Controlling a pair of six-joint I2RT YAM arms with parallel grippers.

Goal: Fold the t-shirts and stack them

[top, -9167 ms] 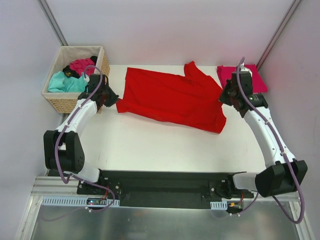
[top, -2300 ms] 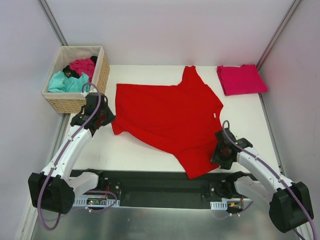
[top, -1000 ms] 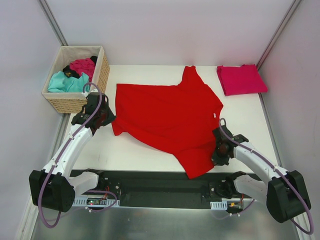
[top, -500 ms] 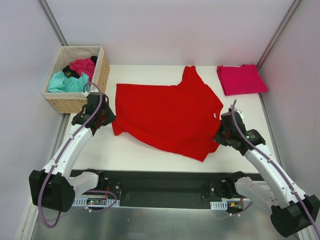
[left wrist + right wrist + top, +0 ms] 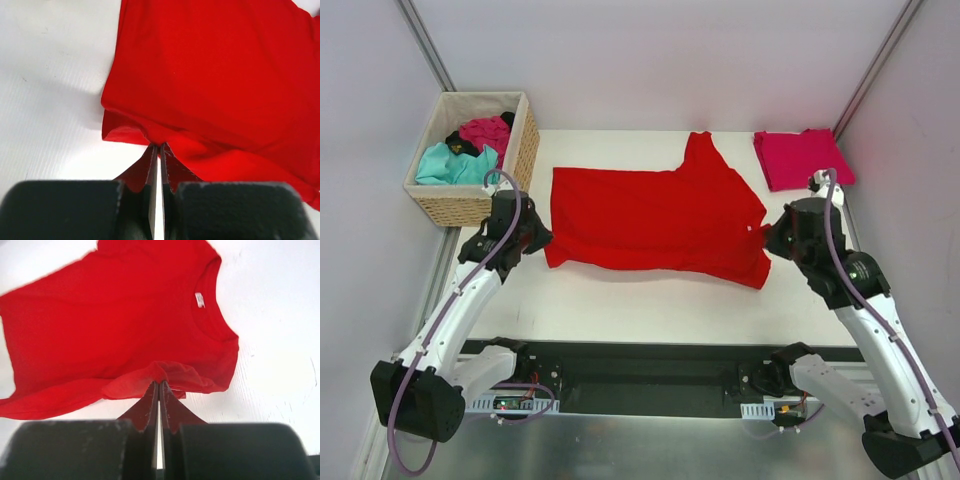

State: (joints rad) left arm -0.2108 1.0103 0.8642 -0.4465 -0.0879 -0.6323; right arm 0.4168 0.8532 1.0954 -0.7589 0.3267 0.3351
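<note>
Left hand (image 5: 157, 146) and right hand (image 5: 159, 384) pinch red t-shirt (image 5: 650, 215) lying crosswise, collar right

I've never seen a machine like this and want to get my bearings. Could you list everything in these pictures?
red t-shirt: one, bright red, spread across the middle of the table
crimson t-shirt: one, pinkish crimson, folded, far right corner of the table
basket: one, tan wicker, far left by the table's corner
teal cloth: one, teal, crumpled in the basket
magenta cloth: one, magenta, crumpled in the basket
black cloth: one, black, between those two
table: one, white
left arm: one, white and black, near left
right arm: one, white and black, near right
left fingers: two, dark, shut on the red t-shirt
right fingers: two, dark, shut on the red t-shirt
</note>
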